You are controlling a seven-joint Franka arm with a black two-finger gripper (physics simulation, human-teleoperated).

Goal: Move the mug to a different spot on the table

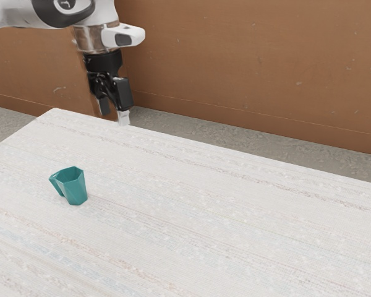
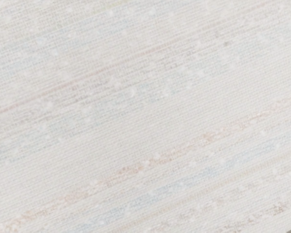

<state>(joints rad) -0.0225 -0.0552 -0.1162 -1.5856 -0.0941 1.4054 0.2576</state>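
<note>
A teal faceted mug (image 1: 70,184) stands upright on the table, handle toward the exterior view's left.

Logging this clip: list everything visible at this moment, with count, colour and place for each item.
Teal faceted mug: one, teal, upright on the table toward the exterior view's left, handle turned to that view's left, nothing touching it.
Pale woven-textured table: one, off-white with faint pink and blue streaks, spanning most of the exterior view; its surface also lies under the hand in the wrist view.
Brown panel wall: one, brown, behind the table.
Grey speckled floor: one strip, grey, between the wall and the table's far edge.
White and grey Franka arm: one, entering at the exterior view's upper left.
Black two-finger gripper: one, black with a pale tip, fingers apart and empty, above the table's far edge, well away from the mug.
</note>
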